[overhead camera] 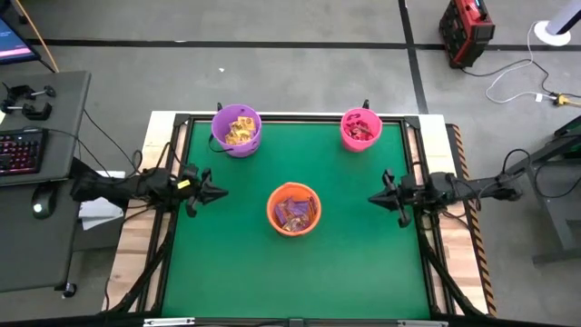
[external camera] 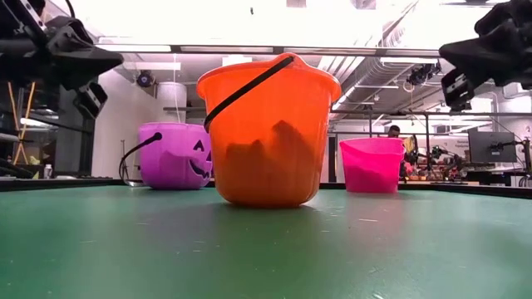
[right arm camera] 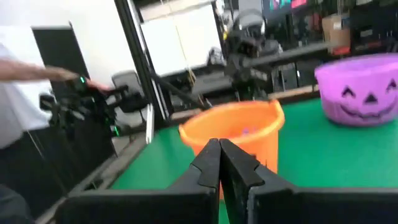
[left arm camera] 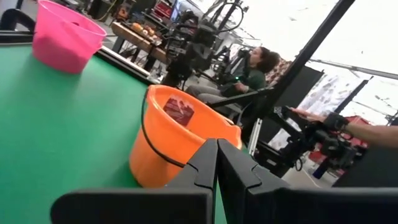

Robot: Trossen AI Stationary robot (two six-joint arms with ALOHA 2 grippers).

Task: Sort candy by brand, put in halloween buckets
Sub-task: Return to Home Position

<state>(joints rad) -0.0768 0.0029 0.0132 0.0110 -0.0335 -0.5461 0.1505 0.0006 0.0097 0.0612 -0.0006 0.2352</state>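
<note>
Three buckets (overhead camera: 270,207) of candy (overhead camera: 295,214) sit between left tool (overhead camera: 222,192), right tool (overhead camera: 372,197).

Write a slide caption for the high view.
Candy sits in purple bucket, pink bucket and orange bucket; left pincer and right pincer, both shut, flank the orange one.

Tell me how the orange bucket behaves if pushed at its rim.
The orange bucket narrows toward its base, so a rim push would probably tip rather than slide it. Translucent plastic and small candy suggest it is light. Its handle likely flops.
</note>
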